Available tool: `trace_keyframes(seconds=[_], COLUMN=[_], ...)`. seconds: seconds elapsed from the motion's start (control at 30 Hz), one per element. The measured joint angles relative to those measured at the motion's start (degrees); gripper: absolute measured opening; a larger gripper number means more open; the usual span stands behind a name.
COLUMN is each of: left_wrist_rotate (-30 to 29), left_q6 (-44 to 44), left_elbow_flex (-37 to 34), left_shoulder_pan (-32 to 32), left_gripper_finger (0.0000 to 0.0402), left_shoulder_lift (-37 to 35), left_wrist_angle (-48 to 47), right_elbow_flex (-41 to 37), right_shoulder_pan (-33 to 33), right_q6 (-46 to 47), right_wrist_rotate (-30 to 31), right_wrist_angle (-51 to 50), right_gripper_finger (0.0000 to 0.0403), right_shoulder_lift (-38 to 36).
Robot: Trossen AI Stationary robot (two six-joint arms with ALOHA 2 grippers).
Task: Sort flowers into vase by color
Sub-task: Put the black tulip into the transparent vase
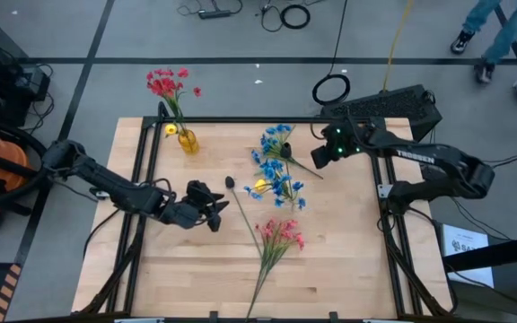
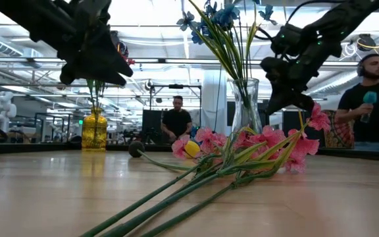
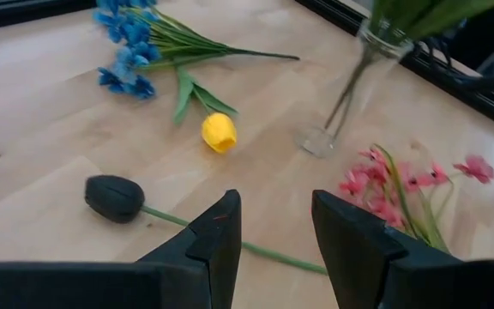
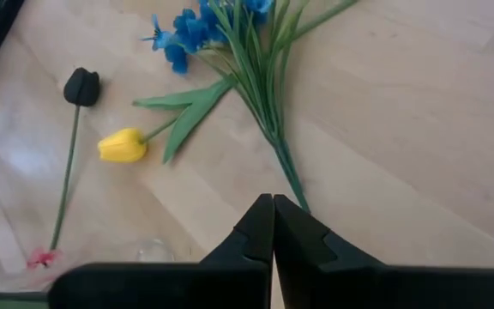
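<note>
The left gripper [image 1: 212,208] hovered with jaws apart, empty, left of the dark bud [image 1: 230,181]. The right gripper [image 1: 319,154] hung closed, empty, beyond the blue flowers [image 1: 276,166] lying mid-table.

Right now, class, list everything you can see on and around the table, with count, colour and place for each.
table: one, light wood, under both arms
yellow vase: one, amber glass, far left part of the table
red flowers: one bunch, red, standing in the yellow vase
clear vase: one, colourless glass, mid-table
blue flowers: one bunch, blue, standing in the clear vase
blue sprig: one, blue, lying on the table
yellow bud: one, yellow, lying near the clear vase
dark bud: one, black, lying mid-table
pink flowers: one bunch, pink, lying at the near side
people: two, beyond the table
left gripper: open, near the dark bud
right gripper: shut, over the blue sprig's stem
</note>
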Motion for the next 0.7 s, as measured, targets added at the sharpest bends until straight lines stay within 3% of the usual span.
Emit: trace_keyframes(seconds=[0.17, 0.5, 0.7], left_wrist_rotate=[1.09, 17.31, 23.66], left_q6=[0.10, 0.16, -10.91], left_elbow_flex=[0.00, 0.00, 0.11], left_shoulder_pan=[3.43, 14.31, 18.71], left_gripper_finger=[0.0150, 0.0150, 0.0150], left_shoulder_lift=[0.00, 2.19, 5.90], left_wrist_angle=[0.21, 0.60, 0.54], right_elbow_flex=[0.16, 0.16, 0.16], right_shoulder_pan=[-0.34, -0.34, -0.32], right_q6=[-0.04, -0.06, -0.52], right_wrist_rotate=[0.09, 0.29, 0.83], right_wrist_angle=[-0.64, -3.37, -3.37], right_gripper_finger=[0.0000, 0.0000, 0.0000], right_shoulder_lift=[0.60, 0.60, 0.60])
